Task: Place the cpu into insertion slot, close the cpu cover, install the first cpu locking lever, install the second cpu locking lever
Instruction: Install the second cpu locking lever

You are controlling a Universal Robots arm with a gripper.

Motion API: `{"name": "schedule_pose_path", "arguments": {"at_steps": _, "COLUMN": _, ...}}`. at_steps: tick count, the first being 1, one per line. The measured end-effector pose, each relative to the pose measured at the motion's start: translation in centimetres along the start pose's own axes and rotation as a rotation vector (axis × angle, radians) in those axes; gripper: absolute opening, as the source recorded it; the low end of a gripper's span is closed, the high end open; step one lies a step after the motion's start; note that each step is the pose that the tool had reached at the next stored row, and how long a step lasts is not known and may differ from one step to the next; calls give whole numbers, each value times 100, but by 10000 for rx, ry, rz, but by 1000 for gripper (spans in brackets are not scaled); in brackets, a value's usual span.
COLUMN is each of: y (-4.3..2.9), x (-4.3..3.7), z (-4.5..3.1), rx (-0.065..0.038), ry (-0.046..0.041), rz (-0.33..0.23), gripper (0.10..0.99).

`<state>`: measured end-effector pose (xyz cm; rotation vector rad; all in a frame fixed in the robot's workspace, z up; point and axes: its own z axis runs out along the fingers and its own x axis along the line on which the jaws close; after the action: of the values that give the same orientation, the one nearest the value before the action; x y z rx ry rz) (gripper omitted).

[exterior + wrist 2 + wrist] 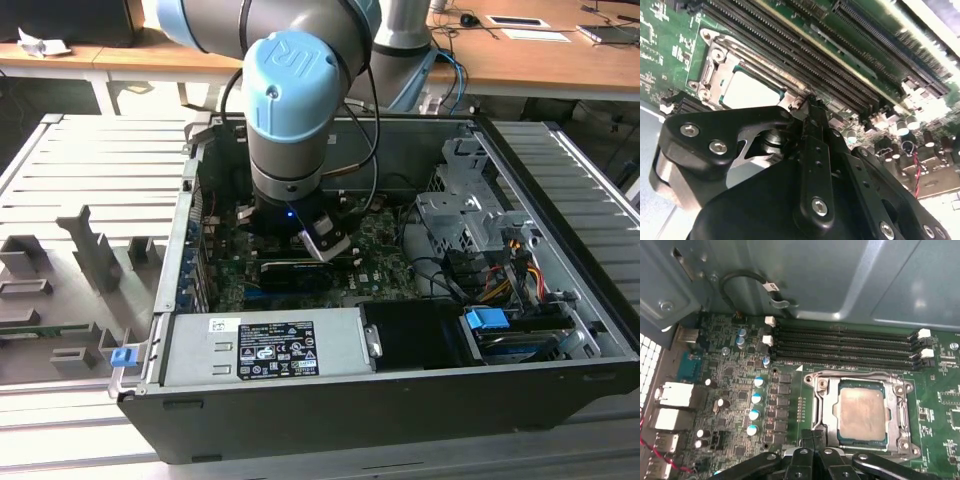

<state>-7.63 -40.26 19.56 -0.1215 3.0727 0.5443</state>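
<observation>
The cpu [863,412], a pale silver square, lies in the insertion slot [861,444] on the green motherboard. The grey metal cpu cover [823,400] lies flat around the cpu, which shows through its window. My gripper [813,436] is at the socket's edge with its black fingers pressed together; I cannot tell whether anything thin is between them. In the second wrist view the gripper [811,102] tips meet just beside the cover [715,55] and the cpu [752,92]. In the exterior view the arm's blue-capped wrist [290,90] reaches down into the open computer case.
Long black memory slots [845,345] run beside the socket, with capacitors [756,397] on another side. The case wall [840,275] and a looped cable [747,277] stand behind. A power supply [265,345] and a drive cage [470,220] crowd the case.
</observation>
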Motion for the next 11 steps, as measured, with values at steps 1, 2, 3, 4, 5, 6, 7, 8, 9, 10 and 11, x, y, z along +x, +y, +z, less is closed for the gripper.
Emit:
{"name": "schedule_pose_path", "arguments": {"at_steps": 1, "y": -4, "x": 0, "z": 3, "rx": -53, "ry": -4, "rz": 0, "gripper": 106}}
{"name": "schedule_pose_path", "arguments": {"at_steps": 2, "y": -9, "x": 1, "z": 5, "rx": -93, "ry": -7, "rz": 0, "gripper": 106}}
{"name": "schedule_pose_path", "arguments": {"at_steps": 3, "y": -16, "x": 2, "z": 7, "rx": -113, "ry": -10, "rz": -2, "gripper": 106}}
{"name": "schedule_pose_path", "arguments": {"at_steps": 4, "y": -32, "x": 4, "z": 8, "rx": -130, "ry": -11, "rz": -2, "gripper": 106}}
{"name": "schedule_pose_path", "arguments": {"at_steps": 5, "y": -44, "x": 6, "z": 11, "rx": -134, "ry": -9, "rz": -2, "gripper": 106}}
{"name": "schedule_pose_path", "arguments": {"at_steps": 6, "y": -51, "x": 7, "z": 14, "rx": -136, "ry": -8, "rz": -1, "gripper": 106}}
{"name": "schedule_pose_path", "arguments": {"at_steps": 7, "y": -54, "x": 8, "z": 17, "rx": -153, "ry": -10, "rz": 0, "gripper": 106}}
{"name": "schedule_pose_path", "arguments": {"at_steps": 8, "y": -56, "x": 9, "z": 16, "rx": -181, "ry": -13, "rz": -2, "gripper": 106}}
{"name": "schedule_pose_path", "arguments": {"at_steps": 9, "y": -55, "x": 10, "z": 15, "rx": -193, "ry": -14, "rz": -2, "gripper": 106}}
{"name": "schedule_pose_path", "arguments": {"at_steps": 10, "y": -52, "x": 9, "z": 6, "rx": -206, "ry": -15, "rz": -2, "gripper": 106}}
{"name": "schedule_pose_path", "arguments": {"at_steps": 11, "y": -46, "x": 9, "z": -11, "rx": -219, "ry": -17, "rz": -3, "gripper": 106}}
